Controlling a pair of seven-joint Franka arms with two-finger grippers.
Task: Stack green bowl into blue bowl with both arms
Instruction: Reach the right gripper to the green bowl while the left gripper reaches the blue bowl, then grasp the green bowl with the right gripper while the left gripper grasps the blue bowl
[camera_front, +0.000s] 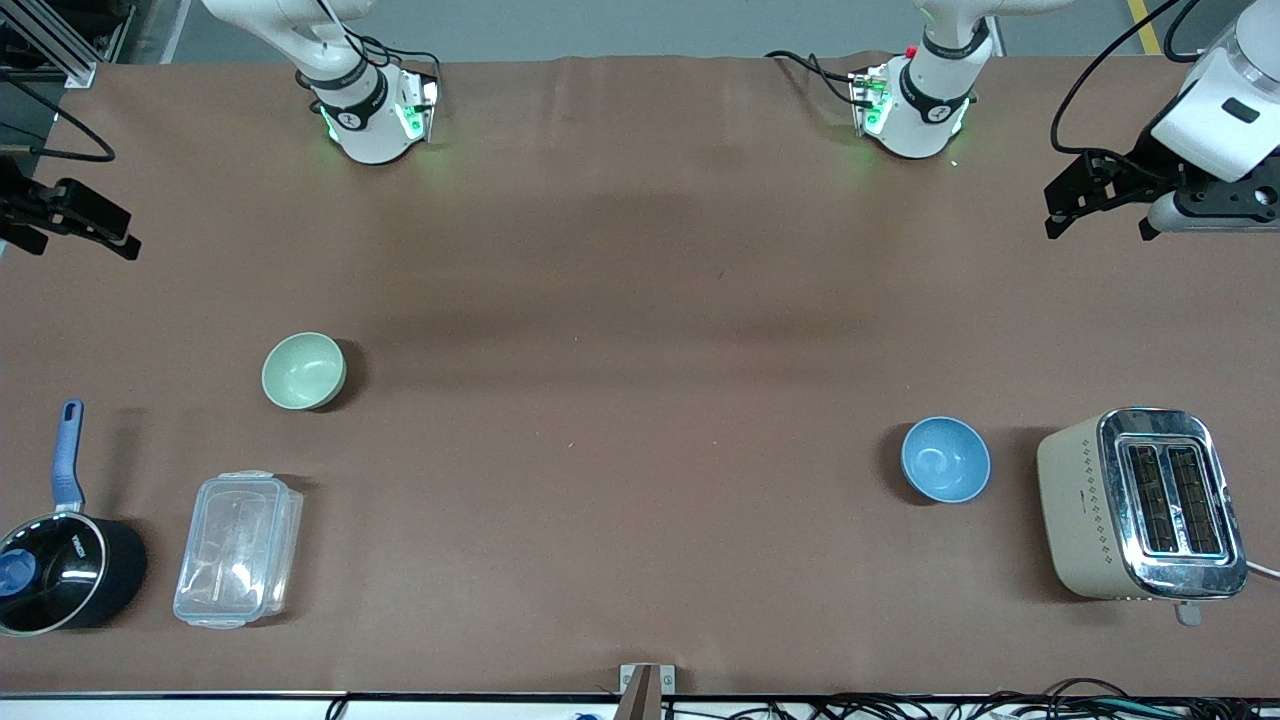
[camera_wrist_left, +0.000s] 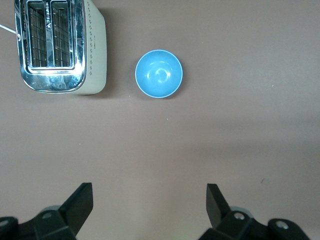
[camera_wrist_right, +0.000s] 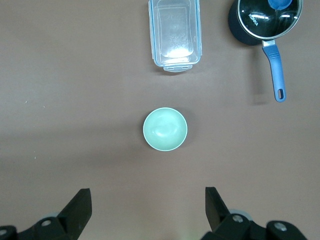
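The pale mint-green bowl (camera_front: 304, 371) stands upright on the brown table toward the right arm's end; it also shows in the right wrist view (camera_wrist_right: 165, 129). The sky-blue bowl (camera_front: 945, 459) stands upright toward the left arm's end, beside the toaster, and shows in the left wrist view (camera_wrist_left: 159, 73). My left gripper (camera_front: 1097, 215) hangs open and empty high over the table's left-arm end (camera_wrist_left: 150, 201). My right gripper (camera_front: 78, 238) hangs open and empty high over the right-arm end (camera_wrist_right: 148, 202). Both bowls are empty and far apart.
A beige and chrome toaster (camera_front: 1140, 505) stands beside the blue bowl. A clear lidded plastic container (camera_front: 238, 548) and a black saucepan with a blue handle (camera_front: 62, 570) lie nearer to the front camera than the green bowl.
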